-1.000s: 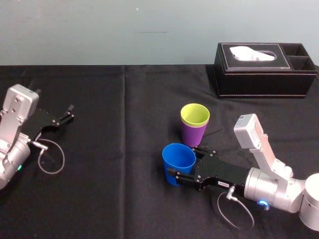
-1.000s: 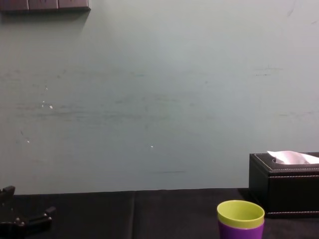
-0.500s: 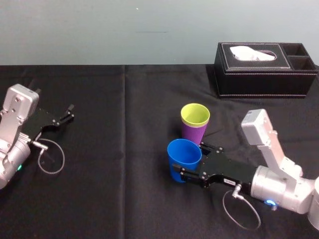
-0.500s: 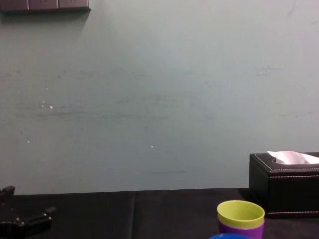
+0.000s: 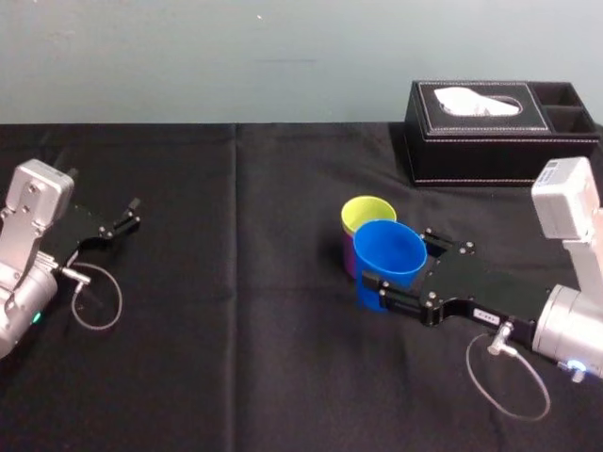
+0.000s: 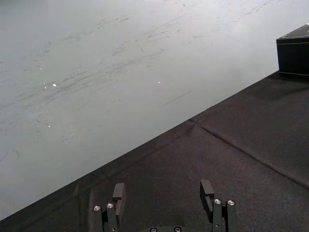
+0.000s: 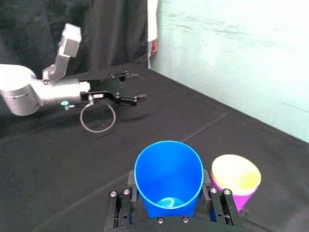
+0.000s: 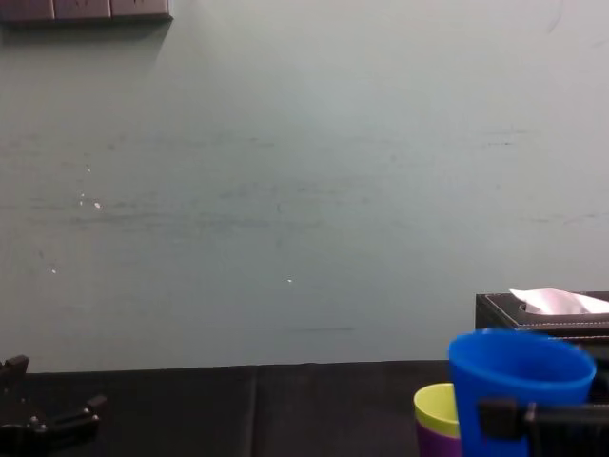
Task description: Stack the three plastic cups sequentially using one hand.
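The right end effector [image 5: 403,268] reaches in from the robot's right and is clenched on the blue cup [image 5: 386,247], one finger on each side of the cup's wall below the rim. The blue cup is upright, mouth up, and held off the black-clothed counter [image 5: 236,330]. In the chest view its rim sits higher than the rim of the yellow-green cup [image 5: 361,215], and its body hangs just to the right of that cup.

The yellow-green cup is nested inside the purple cup [image 5: 349,256], which stands on the counter near the middle and shows as a purple band under the yellow-green rim. From the head view the blue cup overlaps the near right side of this pair. The right wrist view shows the blue cup just beside the pair rather than over its mouth; whether they touch cannot be told.

The black tissue box [image 5: 490,141] stands behind the cups on the far right of the counter, a white tissue poking from its top.

The left end effector [image 5: 127,215] lies low over the counter at the far left, well apart from the cups, its fingers spread and holding nothing.
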